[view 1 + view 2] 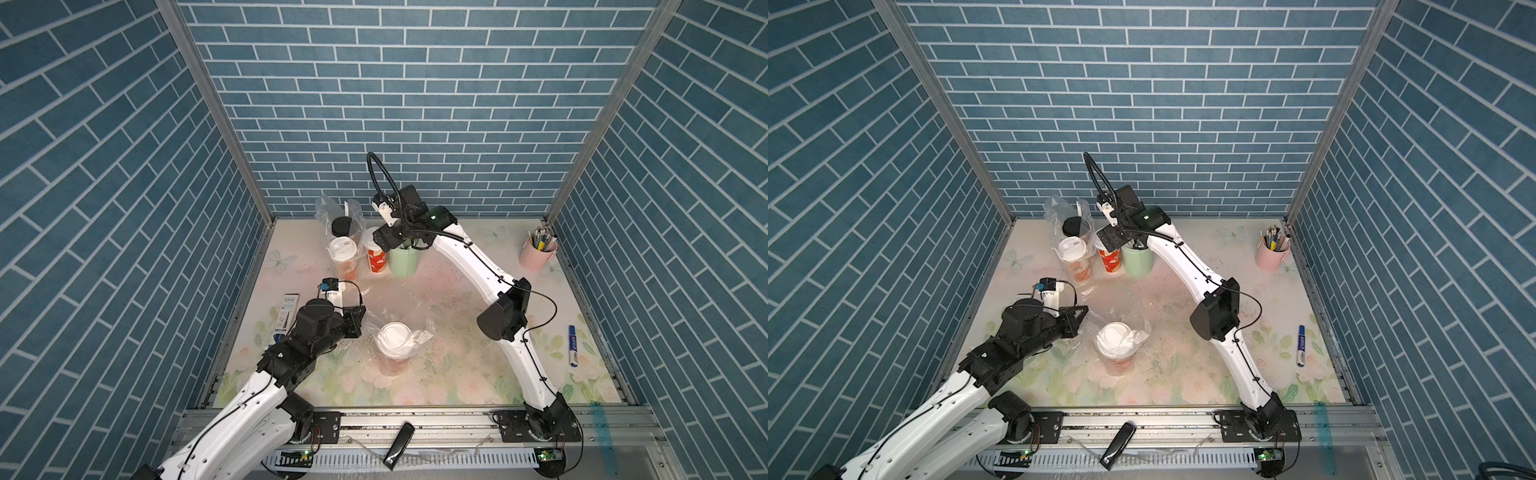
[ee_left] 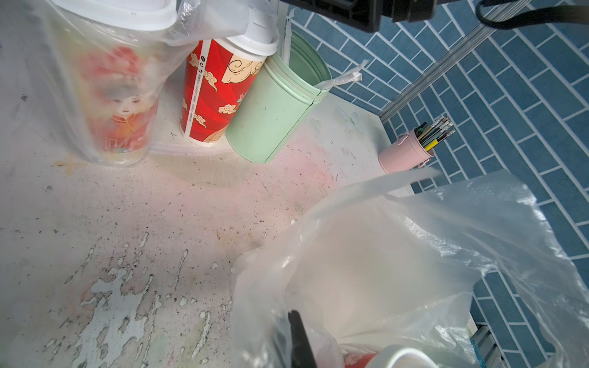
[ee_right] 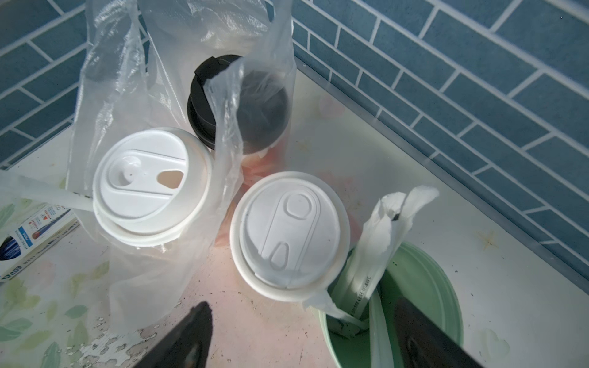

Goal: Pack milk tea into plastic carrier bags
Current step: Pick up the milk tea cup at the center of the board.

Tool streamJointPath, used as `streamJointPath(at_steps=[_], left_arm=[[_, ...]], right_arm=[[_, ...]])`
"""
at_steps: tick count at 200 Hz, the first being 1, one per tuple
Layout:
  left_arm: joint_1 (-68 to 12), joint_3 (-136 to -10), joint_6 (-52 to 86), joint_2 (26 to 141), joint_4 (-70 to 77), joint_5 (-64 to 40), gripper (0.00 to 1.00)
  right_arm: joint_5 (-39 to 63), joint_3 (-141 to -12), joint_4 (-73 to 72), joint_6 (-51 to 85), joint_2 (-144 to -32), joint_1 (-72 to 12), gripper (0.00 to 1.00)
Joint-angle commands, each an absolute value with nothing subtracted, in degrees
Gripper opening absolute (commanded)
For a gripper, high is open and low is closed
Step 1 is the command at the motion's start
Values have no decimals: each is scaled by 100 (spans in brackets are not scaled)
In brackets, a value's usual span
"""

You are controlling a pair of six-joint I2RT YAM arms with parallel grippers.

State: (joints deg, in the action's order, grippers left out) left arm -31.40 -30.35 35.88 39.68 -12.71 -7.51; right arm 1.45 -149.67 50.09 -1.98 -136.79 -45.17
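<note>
Left gripper (image 1: 363, 319) is pinching shut on the crinkly clear film of near bag (image 1: 419, 328), at 9 o'clock of the dome-lidded near cup (image 1: 392, 338) standing inside. Right gripper (image 3: 301, 304) is hovering wide open, gripping nothing, with printed paper red cup (image 3: 288, 235) standing just ahead of the gap and smooth mint-green cylinder (image 1: 403, 264) at its 3 o'clock. Far bag (image 1: 328, 208), at the table's 11 o'clock, is holding black-lidded cup (image 1: 341, 226) and white-lidded cup (image 1: 343, 249).

Overhead stereo pair, close wrist views

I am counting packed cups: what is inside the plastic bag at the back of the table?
The bag holds two cups: the black-lid cup and a white-lid cup. Its bottom under them is covered.
</note>
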Motion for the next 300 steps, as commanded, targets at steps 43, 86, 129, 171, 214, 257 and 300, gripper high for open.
streamJointPath(at_steps=[43, 86, 129, 171, 214, 257, 300], left_arm=[[-3111, -2953, 3397, 3944, -1063, -765, 0], [-3112, -2944, 3410, 3989, -1002, -763, 0], [-3117, -2936, 3419, 3974, -1017, -747, 0], [-3115, -2927, 3427, 3976, -1003, -729, 0], [-3113, -2908, 3427, 3966, -994, -723, 0], [-3115, -2892, 3428, 3961, -993, -694, 0], [-3112, -2883, 3419, 3955, -994, -669, 0]], right_arm=[[418, -15178, 4189, -589, -14077, -4484, 93], [472, -15292, 4065, -563, -14271, -4469, 93], [470, -15329, 4043, -567, -14387, -4456, 92], [475, -15350, 4025, -547, -14472, -4447, 92], [475, -15355, 4039, -523, -14537, -4440, 91], [475, -15362, 3948, -460, -14595, -4443, 85], [650, -15377, 3920, -378, -14660, -4429, 83]])
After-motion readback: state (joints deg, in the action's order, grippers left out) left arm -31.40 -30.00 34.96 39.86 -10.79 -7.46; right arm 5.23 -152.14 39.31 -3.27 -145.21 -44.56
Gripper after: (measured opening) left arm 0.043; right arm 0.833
